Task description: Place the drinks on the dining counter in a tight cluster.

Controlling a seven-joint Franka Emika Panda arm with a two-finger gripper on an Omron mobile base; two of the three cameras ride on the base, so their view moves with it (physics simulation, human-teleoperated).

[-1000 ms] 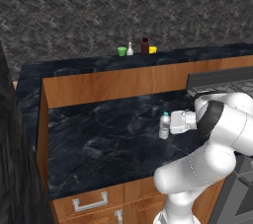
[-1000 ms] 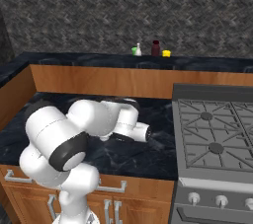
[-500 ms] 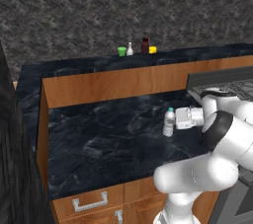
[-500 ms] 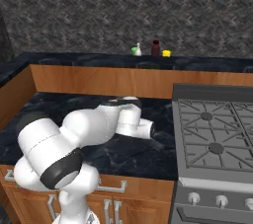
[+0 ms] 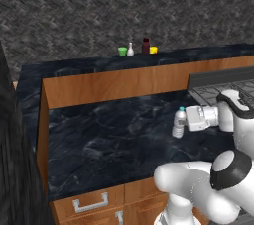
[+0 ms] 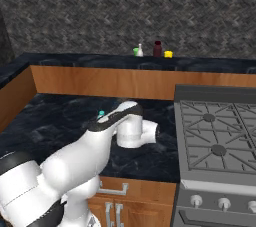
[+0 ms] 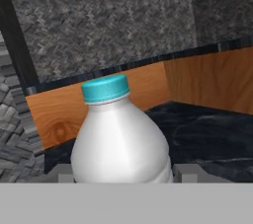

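Note:
My gripper [image 5: 184, 120] is shut on the short clear bottle [image 5: 178, 123] with the light-blue cap, holding it upright over the lower black counter beside the stove. In the hand view this bottle [image 7: 120, 141] stands between the two fingertips [image 7: 60, 172]. Its cap [image 6: 101, 113] peeks out behind my arm in the right base view. On the dining counter [image 5: 89, 64], beyond the wood riser, stand the dark maroon bottle [image 5: 145, 45] and the slim bottle with a white neck [image 5: 130, 49]. They show again as the maroon bottle [image 6: 157, 49] and the slim bottle [image 6: 140, 50].
A green cup [image 5: 122, 51] and a small yellow object [image 5: 153, 49] flank the two bottles on the dining counter. The stove [image 6: 215, 131] adjoins the lower counter [image 5: 109, 140] on the right. A wood riser [image 6: 100, 81] separates the two levels.
My hand has carried the clear bottle to the right, toward the stove, and the arm has folded closer to the base. The bottles on the dining counter have not moved.

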